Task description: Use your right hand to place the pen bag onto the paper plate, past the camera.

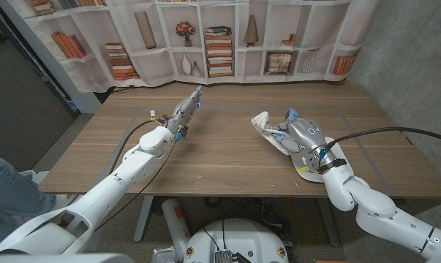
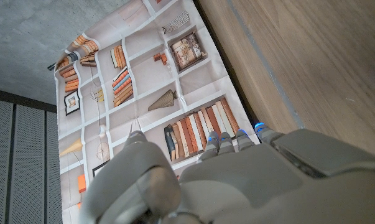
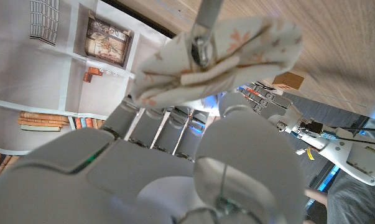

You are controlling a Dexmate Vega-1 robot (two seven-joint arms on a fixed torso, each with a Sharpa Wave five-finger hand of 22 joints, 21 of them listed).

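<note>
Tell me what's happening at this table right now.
The robot's right hand holds a floral pen bag just over the wooden table, beside a paper plate that the hand and wrist partly cover. The left hand is raised over the table's middle, holding nothing. No camera can be made out.

A long brown wooden table [image 1: 227, 157] fills the foreground, a printed bookshelf-pattern curtain [image 1: 227, 40] hangs behind it, and a person's blue-jeaned leg [image 1: 1, 183] sits at the left edge.

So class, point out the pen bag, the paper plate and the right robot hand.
pen bag [image 1: 264, 124]: head view, its cream fabric end clear of the fingers.
paper plate [image 1: 338, 150]: head view, bare white rim.
right robot hand [image 1: 302, 135]: head view, back of the hand.
</note>
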